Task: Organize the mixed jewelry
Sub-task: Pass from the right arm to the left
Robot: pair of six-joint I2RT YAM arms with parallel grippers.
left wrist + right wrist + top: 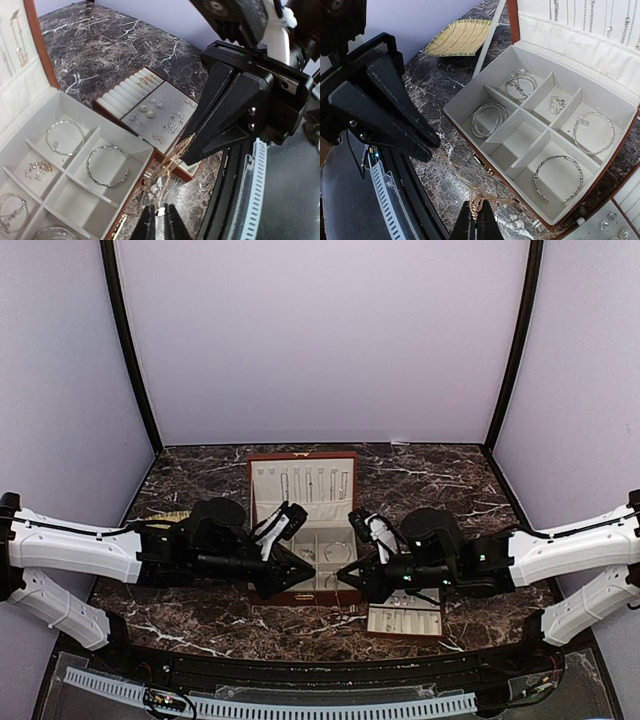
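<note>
A tangled gold chain (176,152) hangs stretched between my two grippers, just in front of the open red-brown box (300,456). My left gripper (161,220) is slightly open at one end. My right gripper (476,217) is shut on a bunched part of the chain (462,172). In the top view the left gripper (308,567) and right gripper (347,580) nearly meet at the box's front edge. Silvery bangles lie in the box's cream compartments; one (87,164) is near the front, and it also shows in the right wrist view (535,178). Thin chains hang in the lid.
The cream slotted tray (405,621) with small rings and studs sits on the marble right of the box, under my right arm; it also shows in the left wrist view (127,95). A woven straw mat (460,37) lies left of the box. A black rail runs along the near table edge.
</note>
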